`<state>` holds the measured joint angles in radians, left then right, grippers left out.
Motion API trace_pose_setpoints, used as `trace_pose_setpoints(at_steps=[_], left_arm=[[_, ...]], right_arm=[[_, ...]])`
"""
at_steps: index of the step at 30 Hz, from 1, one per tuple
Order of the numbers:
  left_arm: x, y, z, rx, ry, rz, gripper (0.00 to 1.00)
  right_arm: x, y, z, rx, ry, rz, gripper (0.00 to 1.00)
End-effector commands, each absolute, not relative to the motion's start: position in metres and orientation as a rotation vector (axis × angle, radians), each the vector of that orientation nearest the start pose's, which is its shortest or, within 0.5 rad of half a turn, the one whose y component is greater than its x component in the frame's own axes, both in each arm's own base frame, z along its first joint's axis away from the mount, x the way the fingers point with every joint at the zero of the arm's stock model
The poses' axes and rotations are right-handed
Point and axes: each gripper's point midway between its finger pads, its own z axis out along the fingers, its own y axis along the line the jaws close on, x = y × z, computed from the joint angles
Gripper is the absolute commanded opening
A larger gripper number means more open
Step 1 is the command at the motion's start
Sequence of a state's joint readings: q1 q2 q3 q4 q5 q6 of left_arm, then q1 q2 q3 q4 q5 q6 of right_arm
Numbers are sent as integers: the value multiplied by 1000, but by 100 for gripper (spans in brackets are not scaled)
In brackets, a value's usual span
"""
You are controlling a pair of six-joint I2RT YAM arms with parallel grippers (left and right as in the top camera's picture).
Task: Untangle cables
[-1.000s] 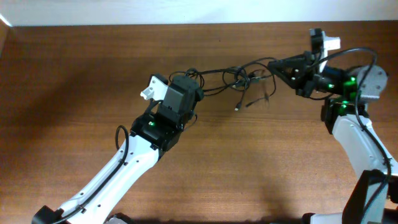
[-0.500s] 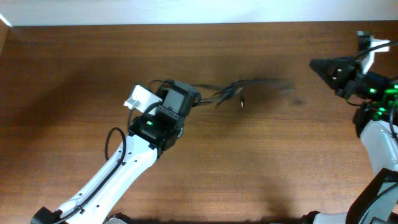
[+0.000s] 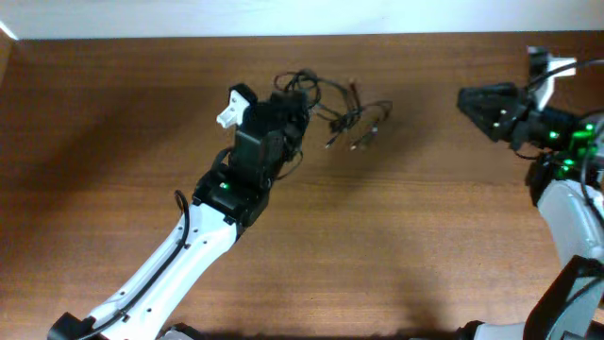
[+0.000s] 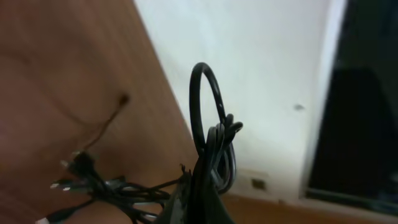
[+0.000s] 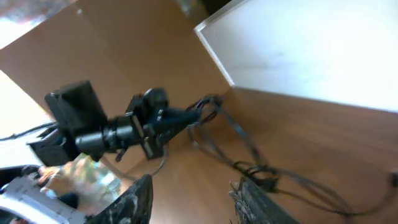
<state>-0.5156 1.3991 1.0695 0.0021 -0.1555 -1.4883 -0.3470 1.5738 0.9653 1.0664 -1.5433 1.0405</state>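
The cables [image 3: 342, 111] are a tangle of thin black cords held up in the air above the table, with plug ends trailing to the right. My left gripper [image 3: 294, 106] is shut on the left part of the bundle. In the left wrist view a loop of the cables [image 4: 208, 127] rises above my left gripper [image 4: 198, 190], and small plugs [image 4: 73, 179] hang at the left. My right gripper [image 3: 466, 98] stands open and empty at the far right, well away from the cords. In the right wrist view the cables [image 5: 249, 158] lie beyond the open right gripper [image 5: 193, 183].
A white wall [image 3: 283, 17] runs along the table's far edge just behind the tangle. The brown table [image 3: 396, 236] spreads toward the front. In the right wrist view the left arm [image 5: 118, 134] shows across the table.
My right gripper has let go of the cables, opened and drawn back to the right. My left gripper carried the bundle toward the far edge; the cords hang slack.
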Motion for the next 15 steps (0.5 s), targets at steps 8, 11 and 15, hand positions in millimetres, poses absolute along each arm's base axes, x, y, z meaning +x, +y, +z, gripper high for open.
trace_pose_setpoints(at_steps=[8,11,15], left_arm=[[404,-241,326,-891,1733,-1511,0],[400,-248,340,-840,1710,-1588,0],[399,-250,350,-811,1681,-1627,0]], right_arm=[[356,98,315,-757,1572,1363,55],[359,97,302,-761,1572,1357,60],[360,97,289,-750,1586,1368,65]])
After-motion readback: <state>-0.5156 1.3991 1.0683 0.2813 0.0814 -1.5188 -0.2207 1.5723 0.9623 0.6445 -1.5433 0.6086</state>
